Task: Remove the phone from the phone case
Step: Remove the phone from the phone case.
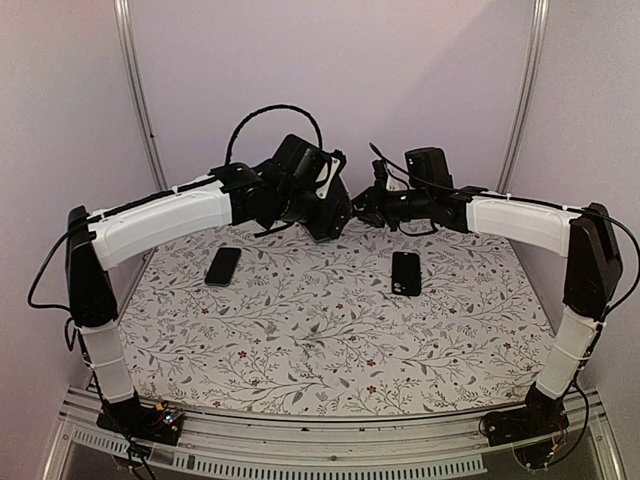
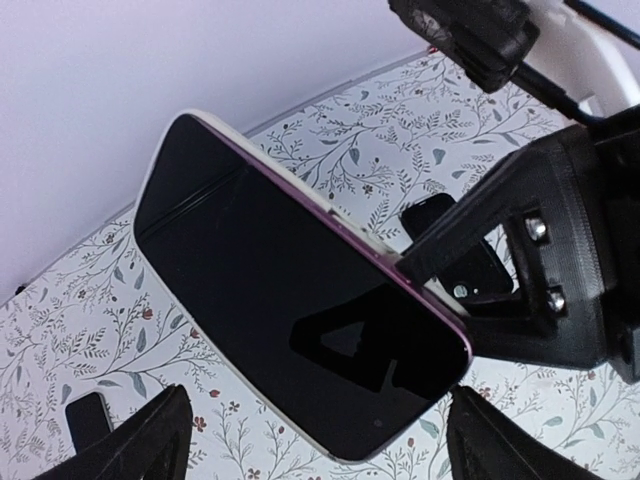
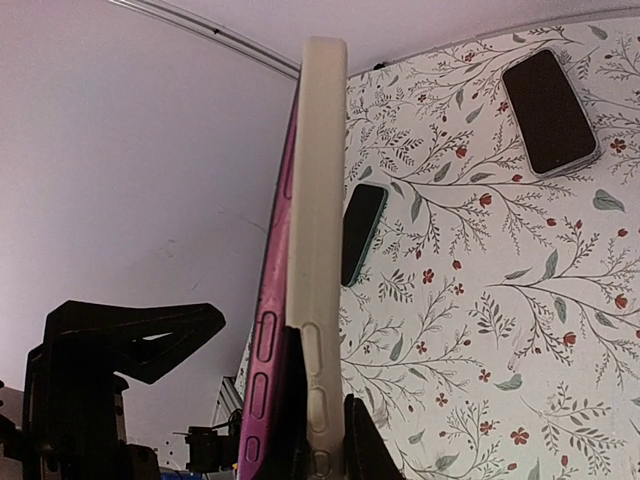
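The phone (image 2: 290,290), with a black screen and purple frame, is held in the air, half out of its cream case (image 3: 318,200). In the right wrist view the purple phone edge (image 3: 262,340) stands apart from the case wall. My right gripper (image 3: 322,380) is shut on that case wall, one finger wedged between phone and case; it shows at the phone's side in the left wrist view (image 2: 430,262). My left gripper (image 2: 315,430) is open, its fingers spread either side of the phone's lower end. Both grippers meet high at the back (image 1: 350,208).
Two other phones lie on the floral table: a dark one at the left (image 1: 223,266) and a black one at the right (image 1: 406,273). The right wrist view shows them too, one in a clear case (image 3: 551,110) and one teal-edged (image 3: 362,232).
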### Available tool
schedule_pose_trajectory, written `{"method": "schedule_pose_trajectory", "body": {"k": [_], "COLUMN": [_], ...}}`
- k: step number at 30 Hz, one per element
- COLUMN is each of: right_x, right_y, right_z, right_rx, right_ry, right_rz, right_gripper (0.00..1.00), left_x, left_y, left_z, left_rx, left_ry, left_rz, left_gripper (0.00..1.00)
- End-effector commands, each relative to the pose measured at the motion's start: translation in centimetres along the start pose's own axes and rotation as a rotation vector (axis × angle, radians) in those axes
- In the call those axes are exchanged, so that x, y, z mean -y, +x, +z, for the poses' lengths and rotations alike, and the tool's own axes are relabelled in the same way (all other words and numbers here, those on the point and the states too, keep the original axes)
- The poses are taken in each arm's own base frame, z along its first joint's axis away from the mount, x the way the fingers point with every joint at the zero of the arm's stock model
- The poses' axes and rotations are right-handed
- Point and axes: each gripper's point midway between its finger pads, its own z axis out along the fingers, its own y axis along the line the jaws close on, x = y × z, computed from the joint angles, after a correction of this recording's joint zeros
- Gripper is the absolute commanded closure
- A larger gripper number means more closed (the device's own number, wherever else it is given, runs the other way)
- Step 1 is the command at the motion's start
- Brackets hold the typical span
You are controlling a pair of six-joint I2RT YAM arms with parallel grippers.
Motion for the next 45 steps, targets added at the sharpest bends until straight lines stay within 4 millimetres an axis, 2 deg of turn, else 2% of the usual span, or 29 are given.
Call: {"method": "schedule_pose_trajectory", "body": {"k": [1, 6, 12, 20, 25, 27, 33, 37, 40, 45], "right_x": [-3.5, -3.5, -3.8, -2.6, -2.3, -2.2, 0.1, 1.4, 2.3, 4.0], "right_y": [-1.8, -1.6, -1.0, 0.0, 0.8, 1.2, 3.3, 4.4, 5.4, 7.6], "right_z": [-0.4, -0.3, 0.2, 0.6, 1.3, 1.7, 3.2, 3.7, 4.0, 4.6], "right_rx": [0.046, 0.040, 0.027, 0.009, -0.010, -0.018, -0.061, -0.070, -0.089, -0.129], "right_ry": [-0.098, -0.097, -0.094, -0.064, -0.055, -0.052, -0.044, -0.037, -0.042, -0.045], "right_rz": [-0.039, -0.031, -0.022, 0.018, 0.037, 0.041, 0.116, 0.159, 0.195, 0.268], "right_gripper": [1.00, 1.00, 1.00, 1.00, 1.00, 1.00, 1.00, 1.00, 1.00, 1.00], "left_x": [0.0, 0.5, 0.1, -1.1, -1.5, -1.7, -1.6, -1.6, -1.5, -0.1], "left_y": [-0.7, -0.7, -0.6, -0.5, 0.4, 1.0, 3.0, 5.4, 8.1, 11.0], "left_z": [-0.5, -0.1, 0.5, 0.7, 1.6, 2.2, 4.2, 5.5, 6.5, 7.6], "left_rx": [0.014, 0.009, 0.011, 0.030, 0.017, 0.012, 0.000, 0.016, 0.005, 0.000], "left_ry": [-0.026, -0.014, -0.066, -0.168, -0.209, -0.227, -0.257, -0.263, -0.273, -0.271], "left_rz": [0.015, 0.024, 0.028, 0.029, 0.037, 0.038, 0.035, 0.020, 0.012, 0.015], "left_gripper": [0.11, 0.11, 0.12, 0.20, 0.26, 0.29, 0.33, 0.35, 0.37, 0.40]}}
